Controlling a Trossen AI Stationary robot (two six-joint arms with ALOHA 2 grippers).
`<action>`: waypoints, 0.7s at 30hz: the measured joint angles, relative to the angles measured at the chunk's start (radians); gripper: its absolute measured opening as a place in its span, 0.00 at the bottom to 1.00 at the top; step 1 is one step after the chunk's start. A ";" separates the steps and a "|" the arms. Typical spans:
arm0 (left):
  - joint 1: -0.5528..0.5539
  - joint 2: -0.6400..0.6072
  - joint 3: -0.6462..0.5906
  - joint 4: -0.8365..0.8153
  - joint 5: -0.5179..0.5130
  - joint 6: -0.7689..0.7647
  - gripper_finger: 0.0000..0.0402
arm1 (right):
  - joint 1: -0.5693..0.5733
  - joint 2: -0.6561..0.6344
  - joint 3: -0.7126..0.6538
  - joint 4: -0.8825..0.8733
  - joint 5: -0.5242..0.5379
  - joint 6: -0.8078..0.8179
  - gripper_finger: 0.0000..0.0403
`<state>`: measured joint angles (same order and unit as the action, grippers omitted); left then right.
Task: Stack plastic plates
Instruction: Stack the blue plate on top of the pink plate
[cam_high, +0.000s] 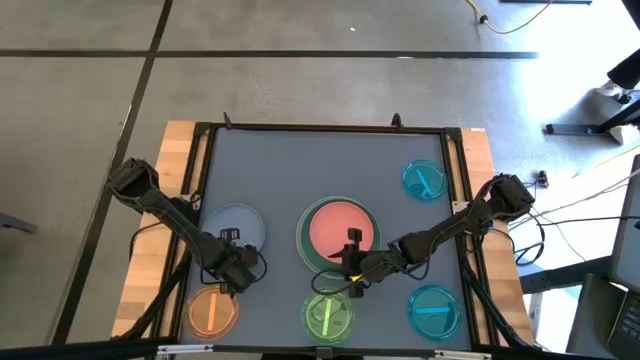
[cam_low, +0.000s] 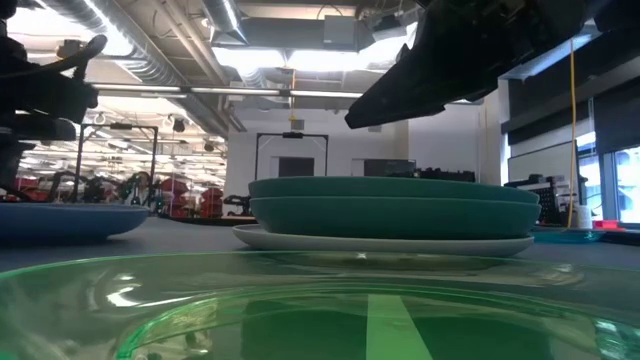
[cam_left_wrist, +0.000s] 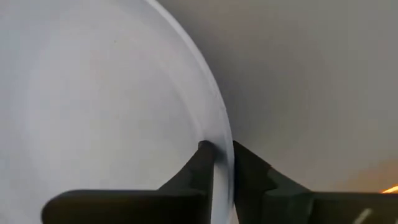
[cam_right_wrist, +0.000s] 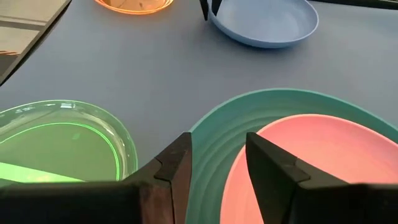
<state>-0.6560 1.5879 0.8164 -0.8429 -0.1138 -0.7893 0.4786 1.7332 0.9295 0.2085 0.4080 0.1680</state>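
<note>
A stack stands at the table's middle: a salmon-pink plate (cam_high: 338, 228) lies in a green plate (cam_right_wrist: 211, 134), and the low view shows two green plates (cam_low: 395, 205) on a cream-white plate (cam_low: 385, 243). My right gripper (cam_high: 352, 275) is open above the stack's near rim, its fingers (cam_right_wrist: 180, 168) either side of the green rim, clear of it. My left gripper (cam_high: 235, 262) is shut on the blue-grey plate (cam_high: 238, 226) left of the stack. An orange plate (cam_high: 212, 312), a bright green plate (cam_high: 330, 316) and two cyan plates (cam_high: 425, 180) (cam_high: 435, 310) lie flat on the table. My left gripper pinches the blue-grey plate's near rim (cam_left_wrist: 219, 140) between its two fingers, one finger (cam_left_wrist: 200, 158) inside the plate and one (cam_left_wrist: 249, 165) outside. The fingers come almost straight down from above. Whether the plate is lifted off the table I cannot tell.
The grey mat (cam_high: 300, 170) has bare room behind the stack and the blue-grey plate. A black frame (cam_high: 320, 128) and wooden borders (cam_high: 175, 160) edge the table. The bright green plate lies just in front of my right gripper.
</note>
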 joint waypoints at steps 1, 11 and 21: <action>0.000 0.001 0.008 -0.017 -0.010 0.009 0.07 | 0.000 0.000 0.000 0.000 0.000 0.000 0.35; 0.002 0.005 0.145 -0.197 -0.116 0.044 0.02 | 0.000 -0.025 0.000 -0.037 -0.018 0.015 0.35; 0.004 0.004 0.252 -0.279 -0.230 0.120 0.02 | 0.000 -0.130 0.001 -0.176 -0.016 0.039 0.35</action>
<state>-0.6521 1.5917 1.0687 -1.1219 -0.3442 -0.6690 0.4786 1.6034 0.9302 0.0323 0.3923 0.2073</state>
